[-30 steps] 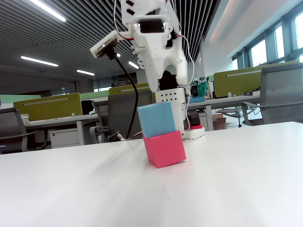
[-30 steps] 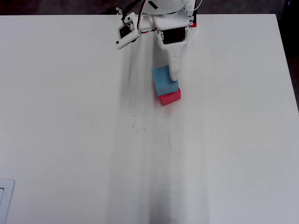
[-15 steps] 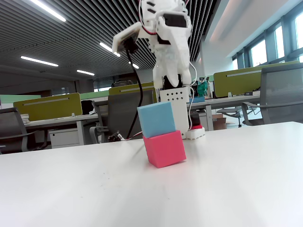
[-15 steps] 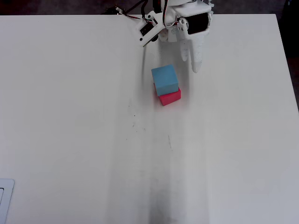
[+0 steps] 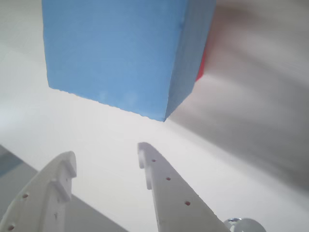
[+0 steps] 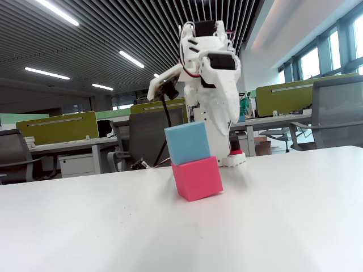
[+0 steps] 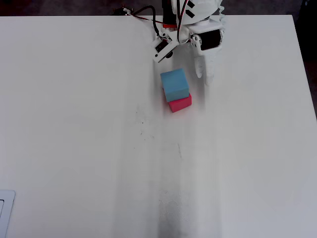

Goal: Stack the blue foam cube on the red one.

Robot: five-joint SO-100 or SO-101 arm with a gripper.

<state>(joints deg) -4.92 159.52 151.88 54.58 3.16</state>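
The blue foam cube (image 6: 188,143) rests on the red one (image 6: 197,178) on the white table, set a little off-centre toward the arm. In the overhead view the blue cube (image 7: 174,84) covers most of the red cube (image 7: 181,104). In the wrist view the blue cube (image 5: 116,53) fills the top, and only a sliver of the red cube (image 5: 201,67) shows behind it. My gripper (image 5: 106,151) is open and empty, its two white fingers apart and clear of the cubes. In the overhead view the gripper (image 7: 204,77) is just right of the stack.
The arm's base (image 7: 193,15) stands at the table's far edge with wires (image 7: 141,14) beside it. The white table (image 7: 99,148) stretches toward the camera. Office desks and chairs (image 6: 334,110) stand behind the table. A pale flat object (image 7: 5,213) lies at the lower left corner.
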